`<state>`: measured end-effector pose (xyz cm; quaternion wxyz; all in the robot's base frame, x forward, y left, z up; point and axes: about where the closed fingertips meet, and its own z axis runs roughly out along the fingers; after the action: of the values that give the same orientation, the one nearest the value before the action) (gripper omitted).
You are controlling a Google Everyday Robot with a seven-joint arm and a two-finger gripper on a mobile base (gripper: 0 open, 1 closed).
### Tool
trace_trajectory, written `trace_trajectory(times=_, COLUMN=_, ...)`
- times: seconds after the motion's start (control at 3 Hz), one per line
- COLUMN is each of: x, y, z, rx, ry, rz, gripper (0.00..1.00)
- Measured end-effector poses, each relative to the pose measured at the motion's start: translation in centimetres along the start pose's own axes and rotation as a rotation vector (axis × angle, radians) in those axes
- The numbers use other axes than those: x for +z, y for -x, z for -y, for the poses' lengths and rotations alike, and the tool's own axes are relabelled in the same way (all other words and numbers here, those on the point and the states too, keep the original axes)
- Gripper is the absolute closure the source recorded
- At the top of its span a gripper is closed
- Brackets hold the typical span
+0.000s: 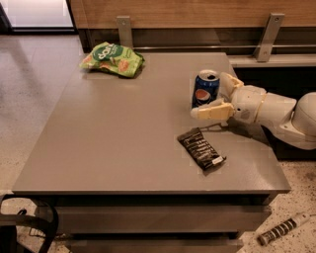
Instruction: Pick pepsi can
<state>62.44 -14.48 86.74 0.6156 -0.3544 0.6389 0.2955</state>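
Flanking the can point(205, 89), the gripper point(211, 97) comes in from the right side, low over the table point(113, 148), with the white arm point(276, 111) trailing off to the right edge. We mark the jaws as spread wide, clamped on nothing. The can stands upright between the jaw tips, silver top up and logo toward us. The near finger point(212, 111) lies across in front of the can's base, pointing left. The far finger point(228, 82) angles up just behind the can's right side. We cannot tell whether either finger touches the can.

The black bar point(201, 148) lies flat on the table, on our side of the near jaw, close to it but apart, turned diagonally. The green bag point(112, 59) sits well apart from the jaws, far to their left and farther back, near the table's back left corner. Behind the jaws we see a wooden wall point(197, 12) with metal brackets. On the floor below the arm lies a striped cylinder point(280, 230).
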Motion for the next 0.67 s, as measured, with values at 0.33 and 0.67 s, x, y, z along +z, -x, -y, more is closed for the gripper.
trace_trajectory(times=0.33, x=1.35, y=-0.75, z=-0.03, rx=0.022, ry=0.016, rz=0.050, gripper=0.14)
trace_trajectory(times=0.67, x=1.55, y=-0.74, z=-0.19, rx=0.022, ry=0.021, rz=0.050, gripper=0.38)
